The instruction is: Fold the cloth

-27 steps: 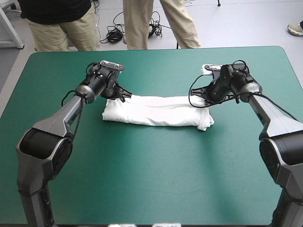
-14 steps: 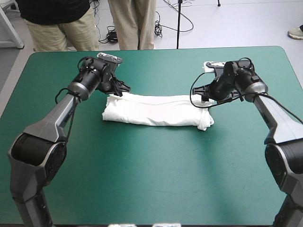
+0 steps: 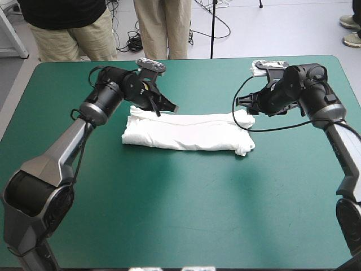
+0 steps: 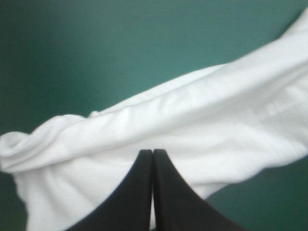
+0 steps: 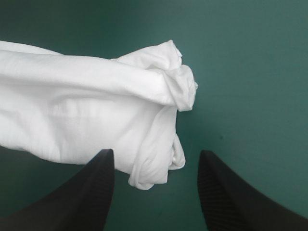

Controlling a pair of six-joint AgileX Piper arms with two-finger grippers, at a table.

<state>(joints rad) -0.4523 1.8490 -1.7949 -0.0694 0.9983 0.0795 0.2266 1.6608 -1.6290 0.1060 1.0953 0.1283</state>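
The white T-shirt (image 3: 186, 133) lies as a long folded bundle across the middle of the table, with a bunched knot at its right end (image 5: 173, 86). My left gripper (image 3: 171, 108) hovers over the bundle's far left edge, shut with nothing between its fingers. In the left wrist view the left gripper (image 4: 152, 155) forms one pointed arch over the T-shirt (image 4: 202, 115). My right gripper (image 3: 243, 105) hangs open just beyond the right end. In the right wrist view the right gripper (image 5: 155, 159) straddles the bundle's tip, not touching it.
The teal-green cover (image 3: 180, 214) stretches bare from the bundle to the table's near edge, with more of it to either side. Both arms reach in over the far half of the table.
Both grippers have risen, and the right one has drawn back slightly from the bundle's end. The left one swung right along the far edge. The bundle has stayed put.
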